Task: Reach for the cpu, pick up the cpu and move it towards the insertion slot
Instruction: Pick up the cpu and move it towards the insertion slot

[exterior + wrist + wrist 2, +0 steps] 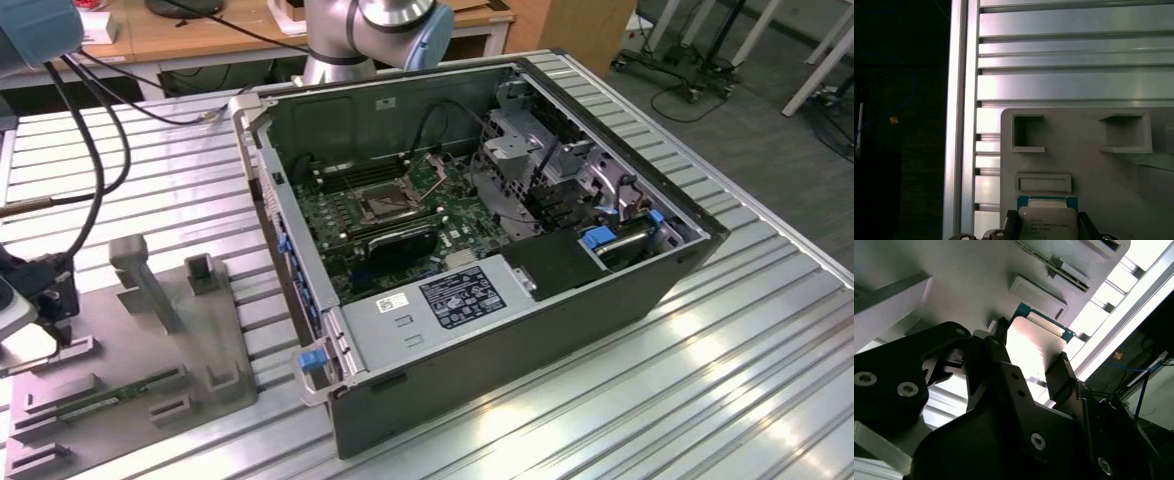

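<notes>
The counter (747,340) carries the open computer case (534,340), centre of the exterior view, and the grey tray (134,350), lower left. The insertion slot (384,205) sits inside the case. In the first wrist view the pincer (1048,217) pinches the cpu (1048,226) over the tray: grasp step, seemingly; carrying calls for a level lift.
</notes>
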Controlling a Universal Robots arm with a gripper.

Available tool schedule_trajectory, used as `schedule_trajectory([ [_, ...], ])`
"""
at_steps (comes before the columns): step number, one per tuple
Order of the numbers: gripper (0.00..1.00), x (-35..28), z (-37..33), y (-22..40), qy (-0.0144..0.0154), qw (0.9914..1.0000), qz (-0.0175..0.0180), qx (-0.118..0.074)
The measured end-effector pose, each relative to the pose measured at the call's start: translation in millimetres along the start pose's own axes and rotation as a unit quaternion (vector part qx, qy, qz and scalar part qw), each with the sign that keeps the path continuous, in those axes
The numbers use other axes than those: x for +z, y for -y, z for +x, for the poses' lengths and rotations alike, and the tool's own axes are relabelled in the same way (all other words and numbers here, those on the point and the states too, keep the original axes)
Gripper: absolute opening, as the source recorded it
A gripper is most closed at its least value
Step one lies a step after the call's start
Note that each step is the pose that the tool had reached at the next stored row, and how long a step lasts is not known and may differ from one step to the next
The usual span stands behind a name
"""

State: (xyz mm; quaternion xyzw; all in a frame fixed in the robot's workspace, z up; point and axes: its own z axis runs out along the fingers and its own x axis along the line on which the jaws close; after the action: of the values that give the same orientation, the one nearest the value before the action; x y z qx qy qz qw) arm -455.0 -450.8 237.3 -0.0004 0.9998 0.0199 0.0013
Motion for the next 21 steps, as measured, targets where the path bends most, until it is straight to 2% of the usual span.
schedule_trajectory([
  [21,0.55,-14.2,0.0,-0.6,0.0001,1.00000,-0.0001,0.000],
])
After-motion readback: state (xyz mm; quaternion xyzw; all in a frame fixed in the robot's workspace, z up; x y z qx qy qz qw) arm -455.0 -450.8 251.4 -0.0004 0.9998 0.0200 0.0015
